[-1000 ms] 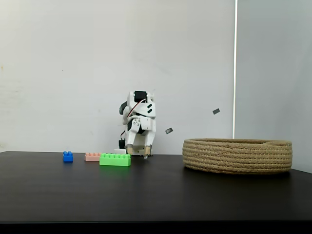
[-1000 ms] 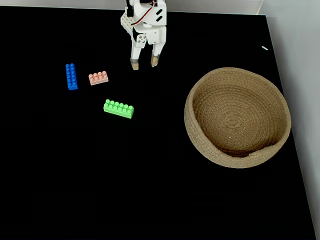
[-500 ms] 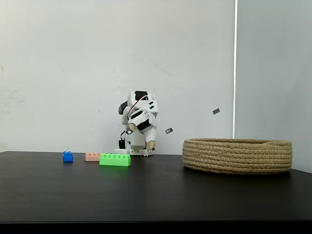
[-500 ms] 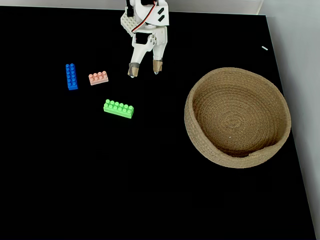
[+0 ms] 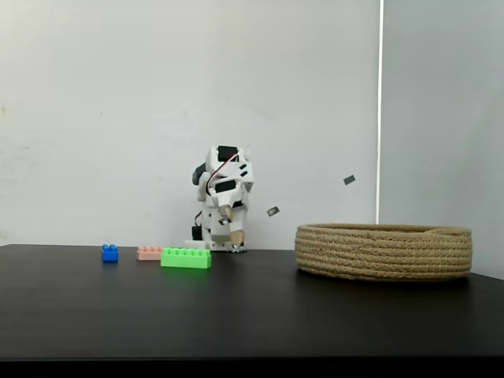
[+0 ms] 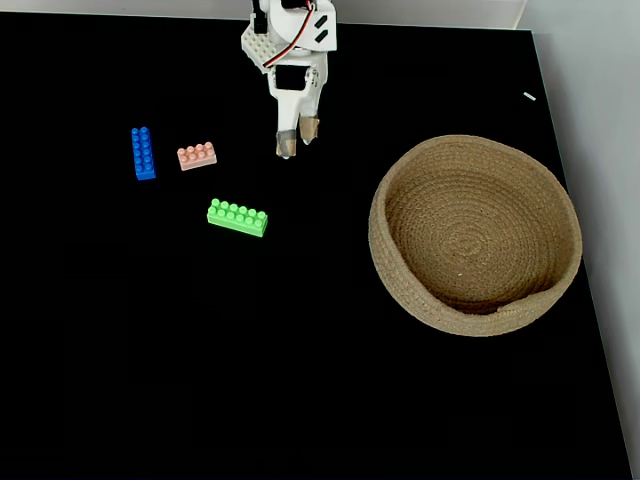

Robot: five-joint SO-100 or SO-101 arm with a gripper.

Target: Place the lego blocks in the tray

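Three lego blocks lie on the black table: a long green one [image 6: 237, 217] [image 5: 186, 258], a shorter pink one [image 6: 197, 156] [image 5: 149, 253] and a blue one [image 6: 143, 153] [image 5: 109, 253]. The tray [image 6: 380, 245] [image 5: 383, 253], a wide coiled rope basket, stands to the right with nothing in it. My gripper [image 6: 298, 140] [image 5: 230, 224] hangs off the white arm at the table's far edge. It is up and to the right of the green block and apart from every block. Its fingers are turned, they stand wide apart, and nothing is held.
The arm's base [image 6: 290, 25] sits at the back edge of the table. The table's right edge [image 6: 590, 290] runs close past the tray. Two small grey marks [image 5: 349, 179] are on the wall behind.
The gripper lifted off the table and its wrist rolled. The fingertips stand farther apart than half a second ago. The blocks and tray have not moved.
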